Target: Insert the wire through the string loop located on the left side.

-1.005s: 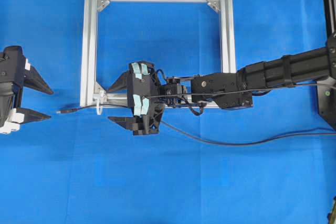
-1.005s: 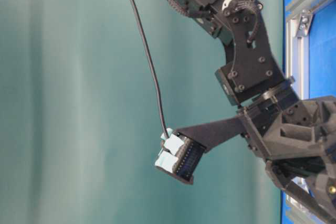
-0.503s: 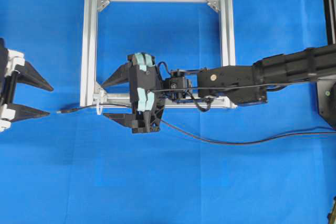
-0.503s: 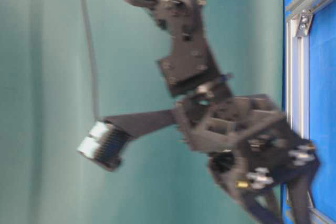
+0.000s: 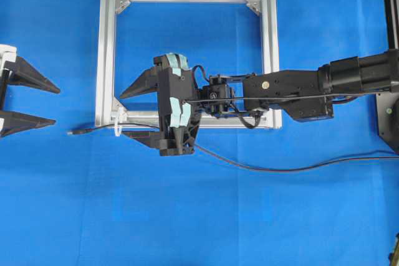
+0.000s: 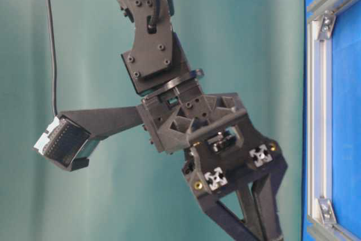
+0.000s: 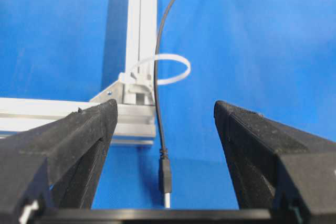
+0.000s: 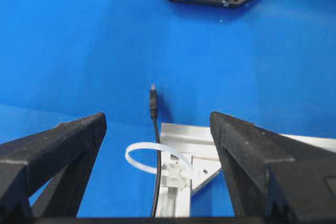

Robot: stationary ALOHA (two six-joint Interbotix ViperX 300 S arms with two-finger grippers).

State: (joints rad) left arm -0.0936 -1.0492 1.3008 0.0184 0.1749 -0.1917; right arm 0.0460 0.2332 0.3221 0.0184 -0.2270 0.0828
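The wire (image 5: 249, 165), thin and black with a small metallic plug tip, ran through the string loop (image 5: 118, 126), a white translucent ring fixed at the silver frame's (image 5: 106, 54) near-left corner; its tip lay on the blue counter (image 5: 199, 216) just left of the frame. The right gripper (image 5: 128, 113) hung over that corner, jaws spread and empty. The left gripper (image 5: 43, 104) stood apart, also spread. The left wrist view showed the plug's silver tip (image 7: 166, 199), which the overhead view barely resolved.
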